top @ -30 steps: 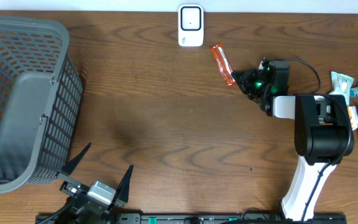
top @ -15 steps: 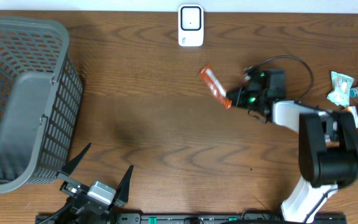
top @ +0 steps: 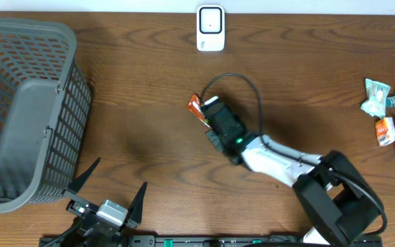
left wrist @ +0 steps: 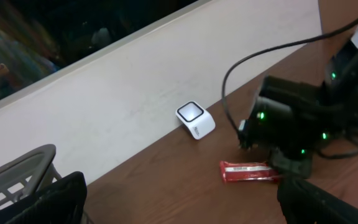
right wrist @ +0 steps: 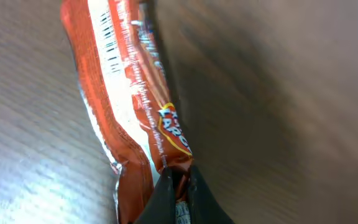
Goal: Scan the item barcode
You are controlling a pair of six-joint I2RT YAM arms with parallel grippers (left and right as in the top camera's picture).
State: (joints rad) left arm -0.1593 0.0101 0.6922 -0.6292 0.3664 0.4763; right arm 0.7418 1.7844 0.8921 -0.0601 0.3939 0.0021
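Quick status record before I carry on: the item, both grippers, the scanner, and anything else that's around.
item: red snack bar, pinched at one end
right gripper: shut on the snack bar
left gripper: open, holding nothing
scanner: white, at the far edge, apart from the bar
barcode: striped patch on the wrapper, seen in the right wrist view
basket: grey, on the left side
other: loose packets at the right edge
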